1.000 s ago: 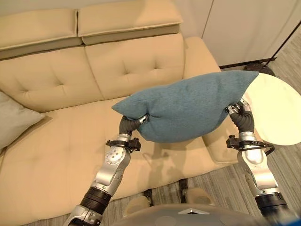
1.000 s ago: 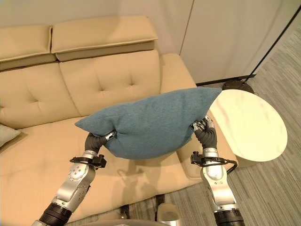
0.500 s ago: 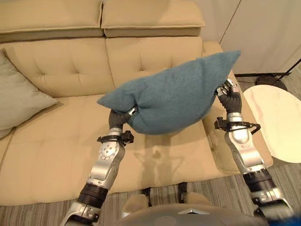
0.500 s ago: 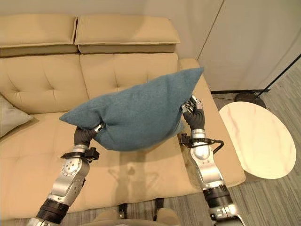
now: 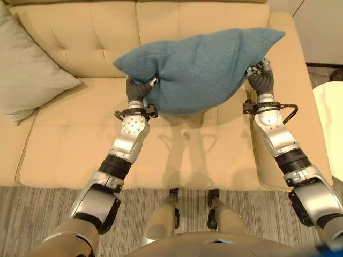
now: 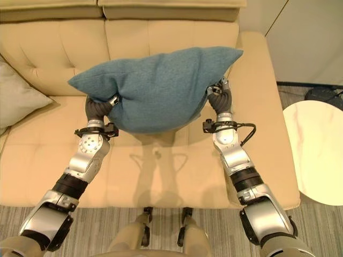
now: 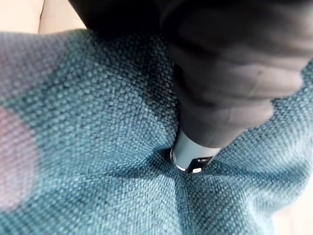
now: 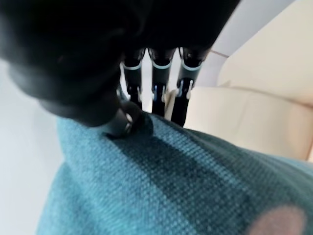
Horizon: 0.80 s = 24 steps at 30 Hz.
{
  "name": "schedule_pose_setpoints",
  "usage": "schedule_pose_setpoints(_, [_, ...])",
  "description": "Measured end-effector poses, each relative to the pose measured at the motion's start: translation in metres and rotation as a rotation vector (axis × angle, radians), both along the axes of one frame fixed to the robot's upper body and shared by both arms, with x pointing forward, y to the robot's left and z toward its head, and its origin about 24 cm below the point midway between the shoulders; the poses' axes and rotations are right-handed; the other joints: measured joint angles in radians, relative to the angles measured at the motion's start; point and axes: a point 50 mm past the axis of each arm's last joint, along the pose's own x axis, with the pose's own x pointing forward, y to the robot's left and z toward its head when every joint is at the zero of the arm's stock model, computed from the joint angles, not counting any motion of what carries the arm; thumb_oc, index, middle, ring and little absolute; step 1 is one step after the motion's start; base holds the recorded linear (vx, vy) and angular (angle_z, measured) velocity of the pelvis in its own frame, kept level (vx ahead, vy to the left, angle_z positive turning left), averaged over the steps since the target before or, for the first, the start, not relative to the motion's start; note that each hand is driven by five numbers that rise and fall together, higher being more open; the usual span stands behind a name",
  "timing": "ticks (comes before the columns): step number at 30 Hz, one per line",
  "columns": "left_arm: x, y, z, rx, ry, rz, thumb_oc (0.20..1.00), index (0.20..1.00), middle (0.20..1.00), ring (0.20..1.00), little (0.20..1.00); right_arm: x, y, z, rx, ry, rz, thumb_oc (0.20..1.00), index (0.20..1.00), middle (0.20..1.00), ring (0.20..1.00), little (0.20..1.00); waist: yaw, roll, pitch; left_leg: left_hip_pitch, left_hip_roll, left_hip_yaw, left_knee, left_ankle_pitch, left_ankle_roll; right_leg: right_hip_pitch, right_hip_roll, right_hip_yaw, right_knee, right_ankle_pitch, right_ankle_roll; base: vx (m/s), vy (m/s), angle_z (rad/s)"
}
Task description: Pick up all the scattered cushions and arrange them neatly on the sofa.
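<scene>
While it hangs above the seat of the beige tufted leather sofa [image 5: 69, 155], the teal woven fabric cushion [image 5: 198, 67] is pinched at one end by the left robot hand [image 5: 140, 89] and at the other by the right robot hand [image 5: 259, 75]. A pale grey cushion [image 5: 27, 69] leans at the sofa's left end.

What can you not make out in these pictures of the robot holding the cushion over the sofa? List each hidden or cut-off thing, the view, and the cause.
- Left robot hand: in the eye views its fingers are buried in the blue cushion.
- Grey cushion: cut off by the left eye view's edge.
- Round table: partly cut off by the right eye view's edge.
- Sofa seat under the blue cushion: covered by it.
</scene>
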Motion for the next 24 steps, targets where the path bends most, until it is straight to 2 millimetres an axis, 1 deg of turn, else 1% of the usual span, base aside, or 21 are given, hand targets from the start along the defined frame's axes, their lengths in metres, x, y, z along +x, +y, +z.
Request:
schedule_pose_setpoints(3, [0.0, -0.002, 0.001, 0.012, -0.002, -0.007, 0.2, 0.2, 0.2, 0.2, 0.2, 0.001, -0.002, -0.001, 0.002, 0.006, -0.019, 0.2, 0.2, 0.2, 0.2, 0.2, -0.02, 0.0, 0.014, -0.018, 0.001, 0.006, 0.0, 0.0, 0.0, -0.019, 0.001, 0.001, 0.0, 0.0, 0.0, 0.01, -0.005, -0.03])
schedule_pose_setpoints(4, [0.004, -0.004, 0.004, 0.023, -0.007, -0.011, 0.2, 0.2, 0.2, 0.2, 0.2, 0.002, -0.003, 0.0, -0.002, 0.003, -0.026, 0.2, 0.2, 0.2, 0.2, 0.2, -0.026, -0.001, 0.015, -0.031, 0.002, 0.01, 0.0, 0.0, 0.0, -0.034, 0.001, 0.003, 0.0, 0.0, 0.0, 0.0, -0.015, -0.08])
schedule_pose_setpoints(6, [0.018, -0.003, 0.012, 0.056, 0.0, 0.022, 0.2, 0.2, 0.2, 0.2, 0.2, 0.016, -0.001, 0.006, -0.043, 0.024, -0.041, 0.2, 0.2, 0.2, 0.2, 0.2, -0.031, -0.004, 0.017, -0.068, 0.01, 0.017, 0.0, 0.001, -0.002, -0.075, 0.01, 0.007, 0.0, 0.007, -0.001, 0.02, -0.014, -0.13])
schedule_pose_setpoints(7, [0.019, -0.002, 0.015, 0.052, -0.006, 0.034, 0.2, 0.2, 0.2, 0.2, 0.2, 0.018, 0.0, 0.01, -0.045, 0.017, -0.041, 0.2, 0.2, 0.2, 0.2, 0.2, -0.03, -0.007, 0.019, -0.085, 0.013, 0.021, 0.0, 0.004, -0.003, -0.094, 0.013, 0.009, 0.0, 0.01, -0.001, 0.02, -0.01, -0.13])
schedule_pose_setpoints(11, [0.019, 0.003, 0.016, 0.066, -0.011, 0.046, 0.2, 0.2, 0.2, 0.2, 0.2, 0.018, 0.002, 0.011, -0.054, 0.013, -0.034, 0.2, 0.2, 0.2, 0.2, 0.2, -0.03, -0.008, 0.025, -0.091, 0.026, 0.031, 0.0, 0.005, -0.003, -0.102, 0.026, 0.022, 0.0, 0.01, -0.001, 0.01, -0.01, -0.05])
schedule_pose_setpoints(15, [0.018, 0.007, 0.022, 0.059, -0.047, 0.055, 0.2, 0.2, 0.2, 0.2, 0.2, 0.02, 0.005, 0.021, -0.083, -0.021, -0.03, 0.2, 0.2, 0.2, 0.2, 0.2, -0.026, -0.009, 0.041, -0.108, 0.032, 0.032, 0.0, 0.005, -0.003, -0.12, 0.032, 0.03, 0.0, 0.01, -0.001, 0.0, -0.01, -0.02])
schedule_pose_setpoints(16, [0.018, 0.008, 0.022, 0.06, -0.05, 0.055, 0.611, 0.611, 0.611, 0.611, 0.611, 0.02, 0.003, 0.023, -0.109, -0.029, -0.036, 0.2, 0.2, 0.2, 0.2, 0.2, -0.025, -0.01, 0.041, -0.113, 0.032, 0.032, 0.0, 0.005, -0.003, -0.125, 0.032, 0.03, 0.0, 0.01, -0.001, 0.0, 0.0, 0.0])
schedule_pose_setpoints(17, [0.018, 0.009, 0.022, 0.062, -0.054, 0.056, 1.0, 1.0, 1.0, 1.0, 1.0, 0.021, 0.001, 0.026, -0.129, -0.034, -0.04, 0.533, 0.533, 0.533, 0.533, 0.533, -0.023, -0.01, 0.041, -0.114, 0.032, 0.032, 0.0, 0.005, -0.003, -0.127, 0.032, 0.031, 0.0, 0.01, -0.001, 0.0, 0.0, 0.0])
schedule_pose_setpoints(18, [0.018, 0.01, 0.023, 0.064, -0.057, 0.058, 1.0, 1.0, 1.0, 1.0, 1.0, 0.022, 0.0, 0.029, -0.163, -0.037, -0.041, 1.0, 1.0, 1.0, 1.0, 1.0, -0.023, -0.01, 0.041, -0.115, 0.032, 0.032, 0.0, 0.005, -0.003, -0.128, 0.032, 0.031, 0.0, 0.01, -0.001, 0.0, 0.0, 0.0])
schedule_pose_setpoints(20, [0.021, 0.016, 0.026, 0.092, -0.058, 0.073, 1.0, 1.0, 1.0, 1.0, 1.0, 0.028, -0.002, 0.039, -0.231, -0.047, -0.055, 1.0, 1.0, 1.0, 1.0, 1.0, -0.023, -0.01, 0.041, -0.119, 0.033, 0.032, 0.0, 0.008, -0.008, -0.132, 0.033, 0.031, 0.0, 0.01, -0.001, 0.0, 0.0, 0.0])
schedule_pose_setpoints(21, [0.024, 0.024, 0.036, 0.145, -0.075, 0.083, 1.0, 1.0, 1.0, 1.0, 1.0, 0.03, -0.004, 0.048, -0.281, -0.065, -0.065, 1.0, 1.0, 1.0, 1.0, 1.0, -0.021, -0.01, 0.041, -0.123, 0.035, 0.031, 0.0, 0.01, -0.01, -0.136, 0.036, 0.031, 0.0, 0.011, -0.003, 0.0, -0.04, 0.0])
schedule_pose_setpoints(22, [0.026, 0.039, 0.057, 0.249, -0.128, 0.112, 1.0, 1.0, 1.0, 1.0, 1.0, 0.031, -0.011, 0.061, -0.311, -0.094, -0.084, 1.0, 1.0, 1.0, 1.0, 1.0, -0.016, -0.011, 0.04, -0.124, 0.039, 0.031, 0.0, 0.011, -0.012, -0.137, 0.039, 0.031, 0.0, 0.011, -0.003, 0.0, -0.037, 0.0])
schedule_pose_setpoints(23, [0.028, 0.053, 0.073, 0.337, -0.156, 0.153, 1.0, 1.0, 1.0, 1.0, 1.0, 0.033, -0.021, 0.074, -0.365, -0.112, -0.122, 1.0, 1.0, 1.0, 1.0, 1.0, -0.016, -0.011, 0.04, -0.125, 0.041, 0.03, 0.0, 0.012, -0.013, -0.137, 0.041, 0.029, 0.0, 0.011, -0.003, -0.01, -0.046, 0.04])
schedule_pose_setpoints(24, [0.03, 0.076, 0.097, 0.428, -0.183, 0.238, 1.0, 1.0, 1.0, 1.0, 1.0, 0.034, -0.035, 0.097, -0.424, -0.152, -0.176, 1.0, 1.0, 1.0, 1.0, 1.0, -0.016, -0.013, 0.039, -0.124, 0.042, 0.029, 0.0, 0.019, -0.023, -0.134, 0.042, 0.027, 0.0, 0.011, -0.003, 0.0, -0.037, 0.04])
